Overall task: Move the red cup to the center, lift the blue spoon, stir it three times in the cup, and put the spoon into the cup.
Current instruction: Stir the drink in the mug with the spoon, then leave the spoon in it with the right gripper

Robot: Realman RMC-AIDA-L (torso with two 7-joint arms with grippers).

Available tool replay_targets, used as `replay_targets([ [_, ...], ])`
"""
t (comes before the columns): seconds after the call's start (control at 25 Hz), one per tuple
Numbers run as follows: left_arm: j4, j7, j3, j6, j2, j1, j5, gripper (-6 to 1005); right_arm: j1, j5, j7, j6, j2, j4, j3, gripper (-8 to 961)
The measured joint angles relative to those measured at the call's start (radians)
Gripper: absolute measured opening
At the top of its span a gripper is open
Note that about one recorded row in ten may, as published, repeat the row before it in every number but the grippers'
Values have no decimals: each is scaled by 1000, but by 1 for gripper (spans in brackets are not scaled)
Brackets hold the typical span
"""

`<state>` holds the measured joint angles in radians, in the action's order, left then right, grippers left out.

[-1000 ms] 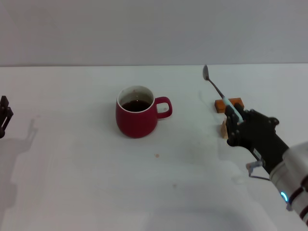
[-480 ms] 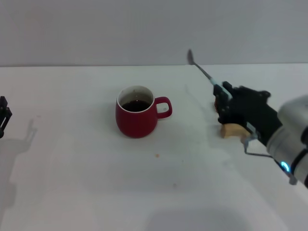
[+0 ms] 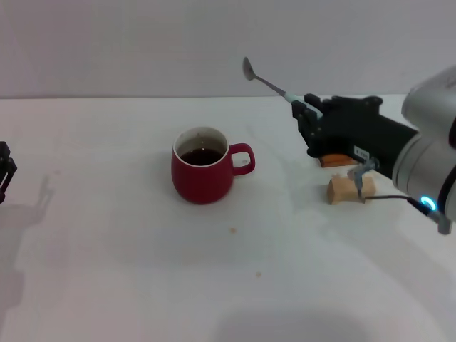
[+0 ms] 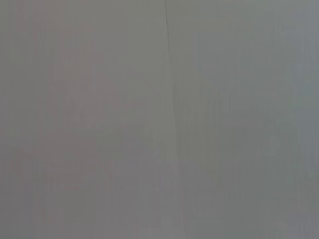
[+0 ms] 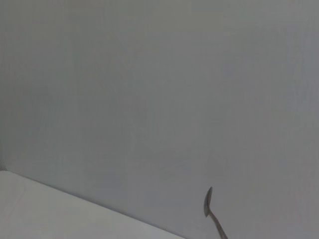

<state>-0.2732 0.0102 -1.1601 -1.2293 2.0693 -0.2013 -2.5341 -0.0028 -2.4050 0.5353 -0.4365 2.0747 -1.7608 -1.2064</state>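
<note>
So I've got the blue spoon [image 3: 274, 87] pinched by its handle in the right gripper [image 3: 305, 114] jaws, lifted off the counter [image 3: 128, 271]. Its long axis sticks out from the jaws, bowl end up and away. The red cup [image 3: 202, 174] sits below and off to the side the bowl points toward, well apart from the jaws, handle facing them. I reckon the bowl needs tipping down before it goes in. The left gripper [image 3: 4, 168] is parked way off; can't tell its jaws.
</note>
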Motion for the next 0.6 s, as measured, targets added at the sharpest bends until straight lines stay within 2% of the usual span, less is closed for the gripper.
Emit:
replay_targets([
  [0.08, 0, -1, 0, 1, 0, -2, 0, 855, 38, -58, -81, -101, -1, -55, -25, 125],
  [0.24, 0, 0, 0, 2, 0, -4, 0, 855, 78, -123, -153, -207, -1, -106, -47, 125],
  [0.28, 0, 0, -2, 2, 0, -4, 0, 855, 105, -148, -180, -277, -2, -135, -62, 125],
  [0.44, -1, 0, -3, 1, 0, -4, 0, 855, 143, -154, -198, -371, -1, -162, -88, 125],
  [0.48, -1, -1, -4, 2, 0, -6, 0, 855, 176, -156, -223, -438, -1, -177, -105, 125],
  [0.6, 1, -1, -4, 2, 0, -8, 0, 855, 225, -180, -268, -532, -1, -201, -127, 125],
])
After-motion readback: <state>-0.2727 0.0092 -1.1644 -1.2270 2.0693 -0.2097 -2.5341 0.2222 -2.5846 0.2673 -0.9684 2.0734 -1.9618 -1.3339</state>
